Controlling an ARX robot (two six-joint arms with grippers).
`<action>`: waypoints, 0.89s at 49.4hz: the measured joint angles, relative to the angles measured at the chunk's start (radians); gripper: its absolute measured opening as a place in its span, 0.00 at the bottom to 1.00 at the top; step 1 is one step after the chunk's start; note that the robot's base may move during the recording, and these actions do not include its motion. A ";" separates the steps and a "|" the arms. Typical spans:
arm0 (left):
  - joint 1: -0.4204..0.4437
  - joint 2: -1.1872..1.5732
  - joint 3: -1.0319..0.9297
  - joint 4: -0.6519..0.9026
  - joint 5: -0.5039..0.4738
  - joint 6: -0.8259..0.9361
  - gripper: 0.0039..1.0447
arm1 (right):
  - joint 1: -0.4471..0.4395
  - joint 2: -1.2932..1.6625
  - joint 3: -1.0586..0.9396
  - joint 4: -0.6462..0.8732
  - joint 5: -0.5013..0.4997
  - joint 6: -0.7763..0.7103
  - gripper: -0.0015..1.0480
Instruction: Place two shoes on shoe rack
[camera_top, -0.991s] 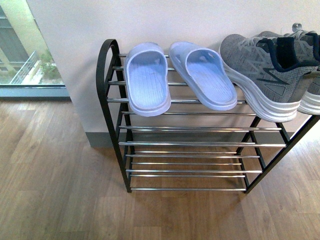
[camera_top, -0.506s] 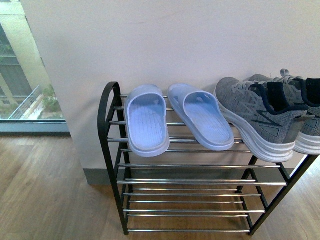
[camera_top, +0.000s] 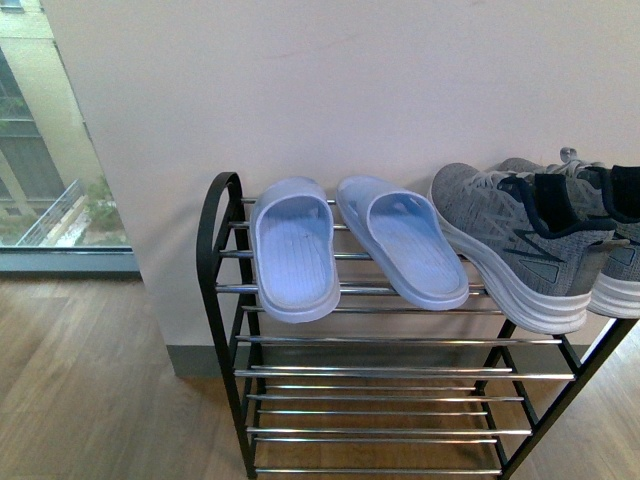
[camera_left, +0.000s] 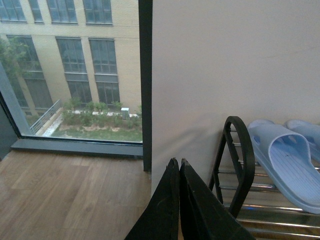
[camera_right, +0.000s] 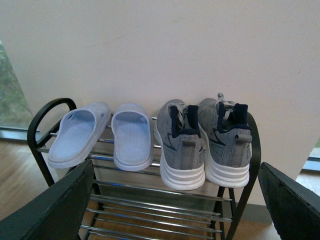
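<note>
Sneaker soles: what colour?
White, under grey knit uppers; the sneakers show best in the right wrist view.

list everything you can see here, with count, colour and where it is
sneakers: 2, grey with white soles, top shelf, toward the rack's right end
slippers: 2, pale blue, top shelf, left of the sneakers
shoe rack: 1, black frame with silver bars, against the wall
wall: 1, off-white, behind the rack
floor: wood, brown
window: 1, left of the wall
left gripper: 1, black, shut, empty
right gripper: 1, black, open, facing the rack
</note>
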 joint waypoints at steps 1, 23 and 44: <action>0.000 -0.005 -0.002 -0.004 0.000 0.000 0.01 | 0.000 0.000 0.000 0.000 0.000 0.000 0.91; 0.000 -0.214 -0.040 -0.157 0.000 0.000 0.01 | 0.000 0.000 0.000 0.000 0.000 0.000 0.91; 0.000 -0.371 -0.040 -0.310 0.000 0.000 0.01 | 0.000 0.000 0.000 0.000 0.000 0.000 0.91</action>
